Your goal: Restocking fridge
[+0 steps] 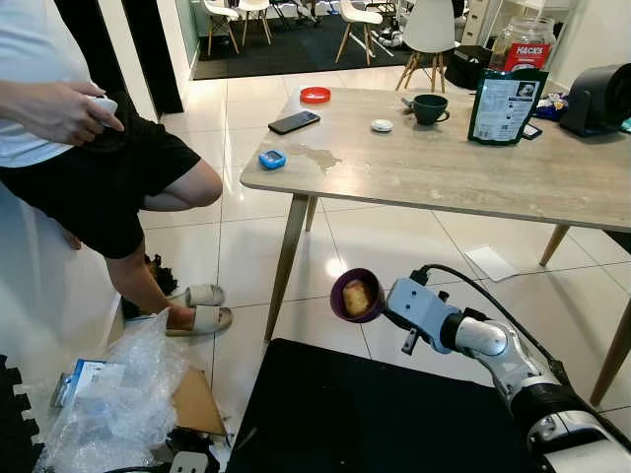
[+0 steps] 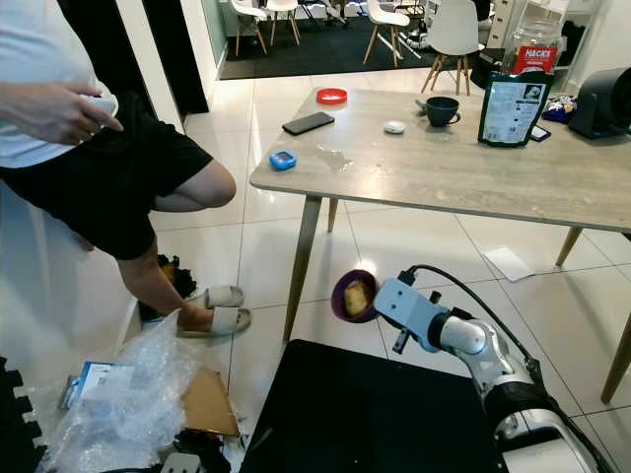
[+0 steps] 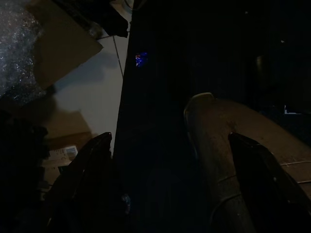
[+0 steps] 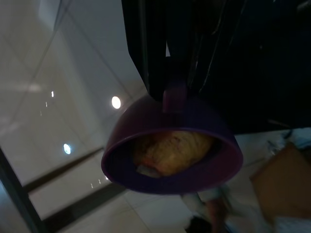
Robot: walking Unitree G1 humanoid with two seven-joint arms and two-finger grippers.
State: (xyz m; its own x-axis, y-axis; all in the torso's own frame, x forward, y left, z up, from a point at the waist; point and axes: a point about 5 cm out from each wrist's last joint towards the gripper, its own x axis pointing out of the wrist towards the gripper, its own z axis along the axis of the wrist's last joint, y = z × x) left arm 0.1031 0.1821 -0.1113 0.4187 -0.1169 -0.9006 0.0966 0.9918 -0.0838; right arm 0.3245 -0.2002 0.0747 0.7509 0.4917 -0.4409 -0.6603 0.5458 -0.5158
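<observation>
A purple bowl [image 1: 355, 295] with a yellow piece of food [image 1: 356, 294] in it hangs in the air below the wooden table [image 1: 552, 182], tilted a little with its opening facing up. My right gripper [image 1: 380, 304] is shut on the bowl's handle; the right wrist view shows the bowl [image 4: 171, 150] and the food [image 4: 170, 151] close up under the fingers. The left gripper [image 3: 172, 179] hangs open above the dark surface and the floor, holding nothing.
A person [image 1: 89, 148] stands at the left in sandals [image 1: 197, 317]. Plastic wrap and cardboard [image 1: 128, 399] lie on the floor at lower left. A black surface [image 1: 365, 414] is right below me. On the table: phone [image 1: 294, 121], mug [image 1: 430, 108], dark pouch [image 1: 505, 105].
</observation>
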